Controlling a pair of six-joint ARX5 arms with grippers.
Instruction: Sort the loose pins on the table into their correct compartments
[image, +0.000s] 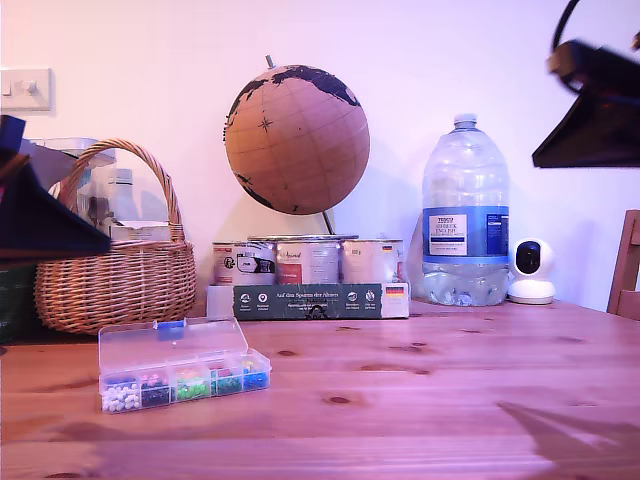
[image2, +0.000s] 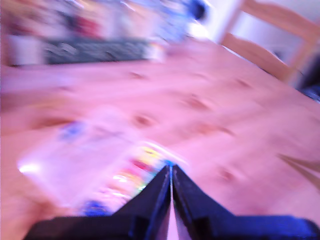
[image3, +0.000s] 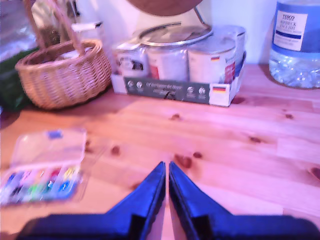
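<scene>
With both jaws pinched narrow and empty, my first gripper (image2: 171, 172) above the box (image2: 107, 165) could miss the unseen pins.

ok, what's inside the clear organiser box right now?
The organiser box has its lid open. The front row of cells holds pinheads sorted by colour: white, dark, light green, dark green, blue. Exact counts and any pins buried underneath can't be made out.

Globe (image: 297, 139), basket (image: 115, 283), water bottle (image: 465, 212)
</scene>
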